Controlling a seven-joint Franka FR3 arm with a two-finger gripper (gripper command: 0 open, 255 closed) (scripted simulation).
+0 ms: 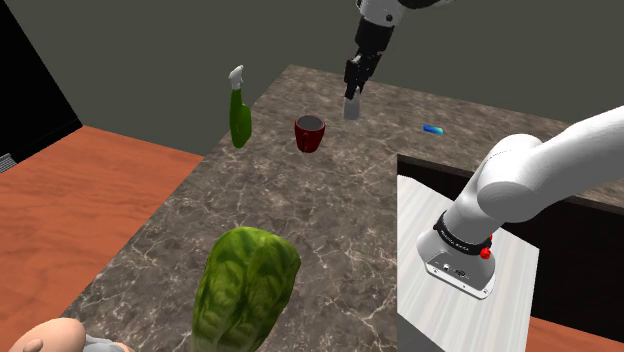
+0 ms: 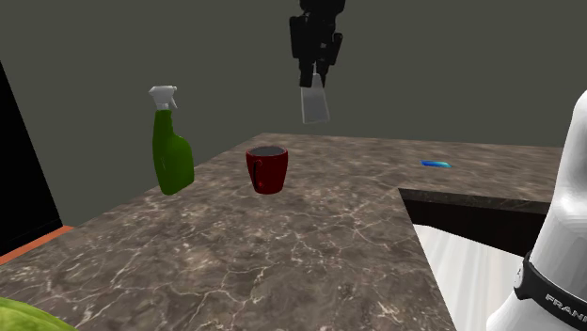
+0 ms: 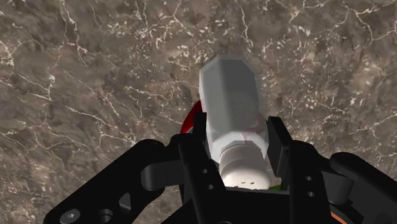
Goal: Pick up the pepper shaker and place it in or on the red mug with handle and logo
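Presently, in the shoulder view, the pepper shaker (image 1: 352,108) is seen clamped between the fingers of the tool (image 1: 352,92). It is held well above the surface (image 1: 300,230) with its long axis close to upright. The red mug (image 1: 310,133) stands below it and towards that view's left, so a shift that way and a descent are judged to be called for. From the second exterior view, the shaker is shown hanging up and to that view's right of the mug, whose logo cannot be made out. Along the wrist view, the shaker is gripped at the end nearer the camera, and a red sliver of the mug is left uncovered beside it, the rest being hidden behind the shaker.
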